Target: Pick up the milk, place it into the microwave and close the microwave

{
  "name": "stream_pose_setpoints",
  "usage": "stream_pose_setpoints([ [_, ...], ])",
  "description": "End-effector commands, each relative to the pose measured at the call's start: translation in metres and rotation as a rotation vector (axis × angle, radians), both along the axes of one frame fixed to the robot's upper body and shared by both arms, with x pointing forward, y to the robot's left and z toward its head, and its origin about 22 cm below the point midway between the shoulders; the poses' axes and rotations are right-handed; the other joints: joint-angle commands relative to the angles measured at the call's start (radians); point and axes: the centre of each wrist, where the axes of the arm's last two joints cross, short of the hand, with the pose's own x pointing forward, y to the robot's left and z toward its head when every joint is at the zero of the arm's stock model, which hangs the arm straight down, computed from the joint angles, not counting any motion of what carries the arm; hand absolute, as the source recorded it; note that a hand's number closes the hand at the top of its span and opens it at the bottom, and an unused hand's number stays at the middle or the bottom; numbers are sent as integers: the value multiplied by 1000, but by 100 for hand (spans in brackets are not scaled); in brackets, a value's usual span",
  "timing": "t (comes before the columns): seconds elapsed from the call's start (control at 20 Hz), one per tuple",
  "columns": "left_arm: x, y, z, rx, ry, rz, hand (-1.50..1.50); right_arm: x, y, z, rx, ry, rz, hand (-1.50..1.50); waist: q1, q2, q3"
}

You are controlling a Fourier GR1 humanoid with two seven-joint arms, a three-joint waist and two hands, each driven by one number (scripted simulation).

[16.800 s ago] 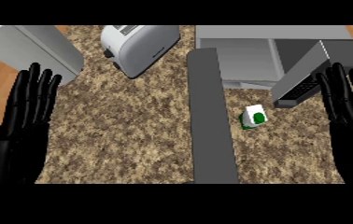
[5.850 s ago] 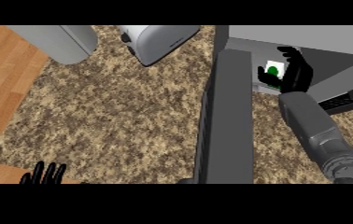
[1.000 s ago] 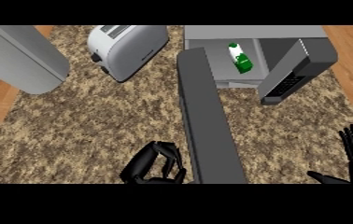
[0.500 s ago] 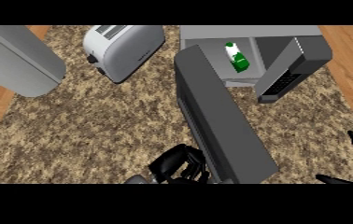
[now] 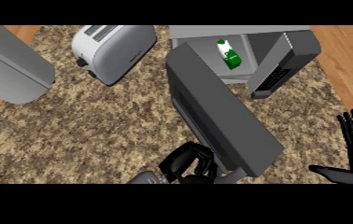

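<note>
the milk (image 5: 229, 56) lies inside the microwave (image 5: 238, 31) — the door (image 5: 221, 111) is swung partly open over the table (image 5: 89, 125). the left robot hand (image 5: 187, 162), fingers curled on nothing, sits just beside the door's near end; the right robot hand (image 5: 335, 173) rests spread at the lower right edge.

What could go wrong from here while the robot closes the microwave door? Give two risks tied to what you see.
1. The left hand sits only at the free end of the microwave door, fingers curled; it may slip off before the door shuts.
2. The milk lies inside the microwave, but how near the opening is unclear; the door could knock it.
</note>
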Motion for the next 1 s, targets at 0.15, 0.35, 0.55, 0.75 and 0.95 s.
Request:
stream_pose_setpoints([
  [0.15,2,-31,24,-69,-36,34,-150,15,8,17,65,-98,159,-150,-66,3,-4],
  [0.35,15,-38,36,-72,-71,47,150,35,20,30,66,-116,207,-150,-98,10,-4],
  [0.55,39,-42,54,-87,-88,115,150,41,21,39,60,-108,234,-150,-119,18,-3],
  [0.75,53,-49,72,-130,-179,142,150,55,26,55,40,-125,289,-150,-154,25,-3],
  [0.95,71,-54,91,-142,-214,179,150,65,29,68,30,-138,319,-150,-193,36,-1],
])
